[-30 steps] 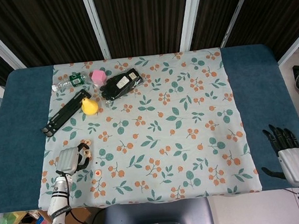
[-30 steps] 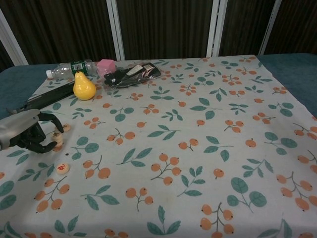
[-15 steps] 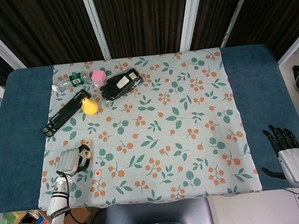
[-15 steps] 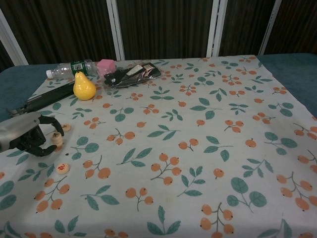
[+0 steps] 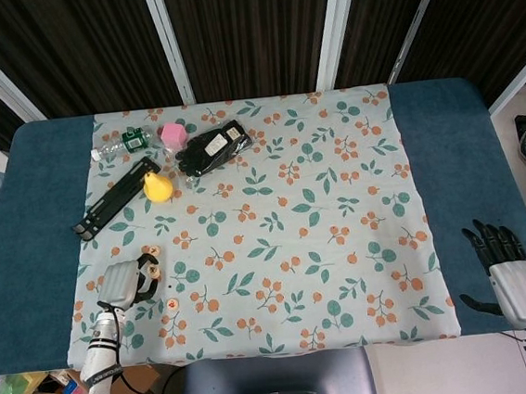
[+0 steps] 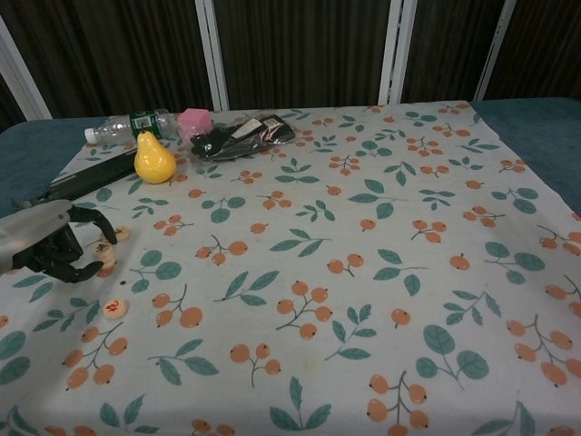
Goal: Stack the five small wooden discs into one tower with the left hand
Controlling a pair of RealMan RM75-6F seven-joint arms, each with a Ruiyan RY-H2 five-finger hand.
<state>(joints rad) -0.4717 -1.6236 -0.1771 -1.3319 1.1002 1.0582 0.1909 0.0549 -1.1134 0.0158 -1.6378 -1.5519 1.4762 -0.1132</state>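
Nearby, small round wooden discs (image 6: 106, 252).

Left hand (image 5: 127, 283): silver-grey back shell, black fingers, white segmented forearm. Right hand (image 5: 511, 277): same, green indicator light below.

Left hand (image 6: 50, 245) hovers low, fingers curled; right hand (image 5: 511, 271) rests flat, fingers spread.

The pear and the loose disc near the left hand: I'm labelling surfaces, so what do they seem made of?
The pear looks like smooth plastic or foam, not fruit: uniform yellow with a soft sheen and no blemishes. The loose disc by the left hand looks like pale, matte wood with a red mark on top; grain is too small to confirm.
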